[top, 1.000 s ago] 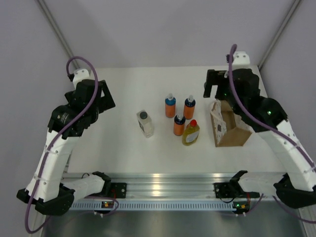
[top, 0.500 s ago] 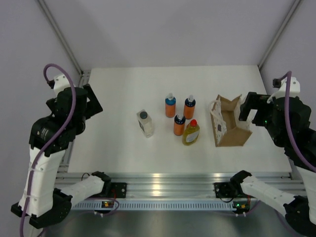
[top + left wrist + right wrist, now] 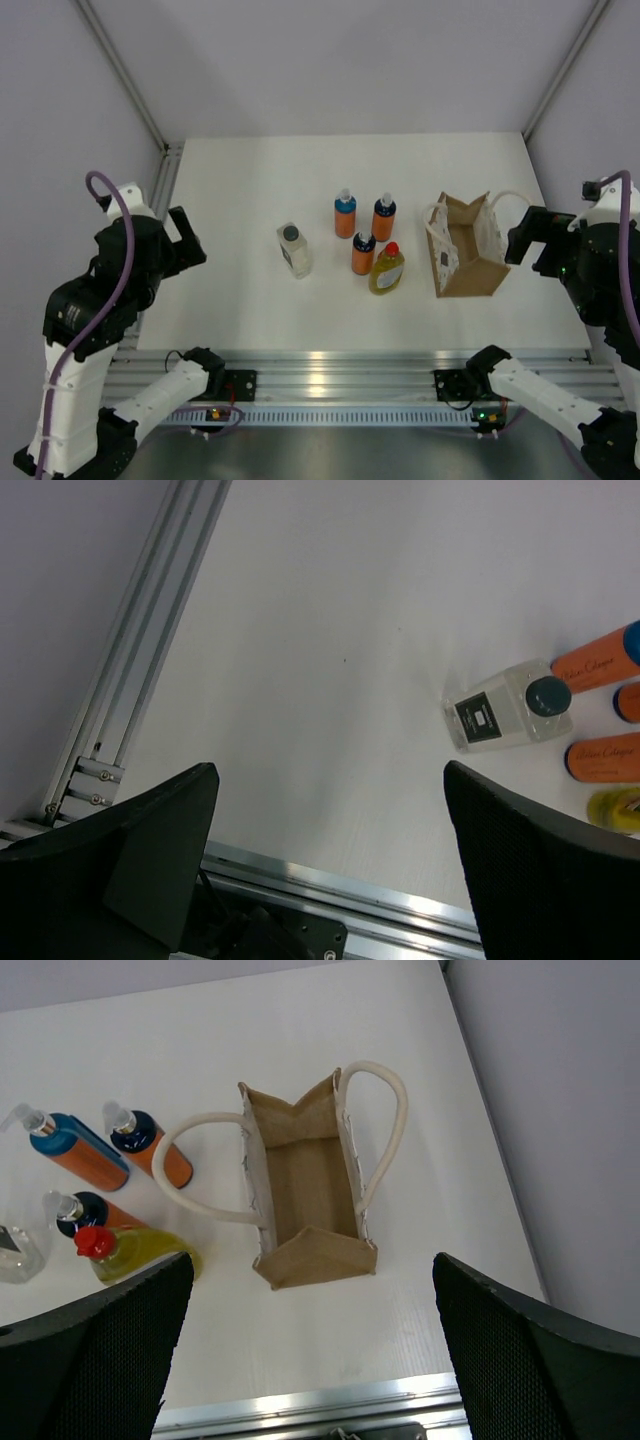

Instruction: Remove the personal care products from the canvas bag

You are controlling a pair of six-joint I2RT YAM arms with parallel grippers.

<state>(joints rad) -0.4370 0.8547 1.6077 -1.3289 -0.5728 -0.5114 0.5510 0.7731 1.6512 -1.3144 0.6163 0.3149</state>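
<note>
Tan boxy canvas bag with cream loop handles (image 3: 312, 1263) stands on the white table (image 3: 240, 190), right side, mouth open; inside looks empty, though the corners are shaded. Left of it on the table: three orange bottles with blue/dark caps (image 3: 345, 215), rounded yellow bottle with red cap (image 3: 386, 270), clear squarish bottle with dark cap (image 3: 294, 250). Left fingers (image 3: 130, 860) spread, holding nothing; right fingers (image 3: 90, 1360) the same.
</note>
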